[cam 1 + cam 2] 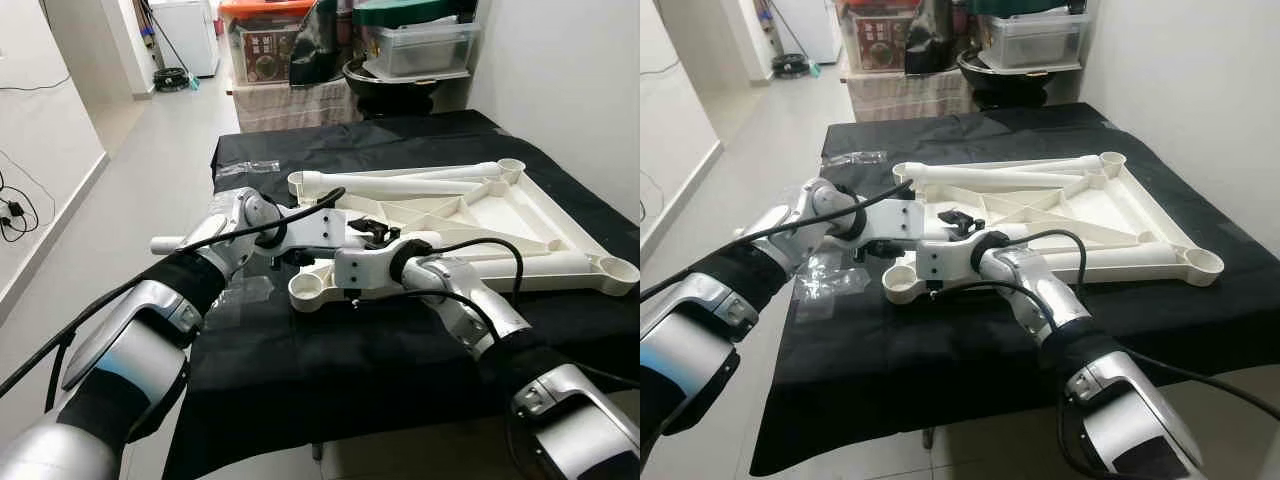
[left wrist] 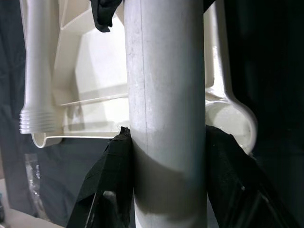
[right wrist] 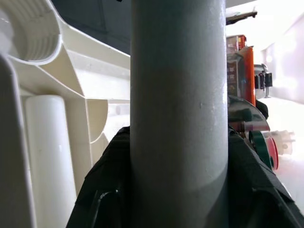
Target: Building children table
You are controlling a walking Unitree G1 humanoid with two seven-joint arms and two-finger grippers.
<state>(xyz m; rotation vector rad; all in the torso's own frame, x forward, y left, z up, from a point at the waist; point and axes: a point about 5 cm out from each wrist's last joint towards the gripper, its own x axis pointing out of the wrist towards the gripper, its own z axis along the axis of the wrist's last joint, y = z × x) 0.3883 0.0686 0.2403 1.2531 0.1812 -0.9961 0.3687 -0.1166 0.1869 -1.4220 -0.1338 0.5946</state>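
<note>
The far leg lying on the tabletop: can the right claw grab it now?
Probably not yet. The right claw is shut on a grey leg, as is the left claw, so it is full. The far leg lies beyond them.

Table leg (image 2: 166,114) runs off both edges of each wrist view, ends unseen. Left tool (image 1: 372,232) mostly hidden behind right forearm (image 1: 385,265). Storage boxes (image 1: 415,45) cut by top edge.

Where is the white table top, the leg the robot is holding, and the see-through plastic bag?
white table top (image 1: 520,215), left eye view, on a flat inner panel.
table leg (image 2: 166,95), left wrist view, middle of the tube.
plastic bag (image 1: 820,275), right eye view, on the crinkled film.
</note>
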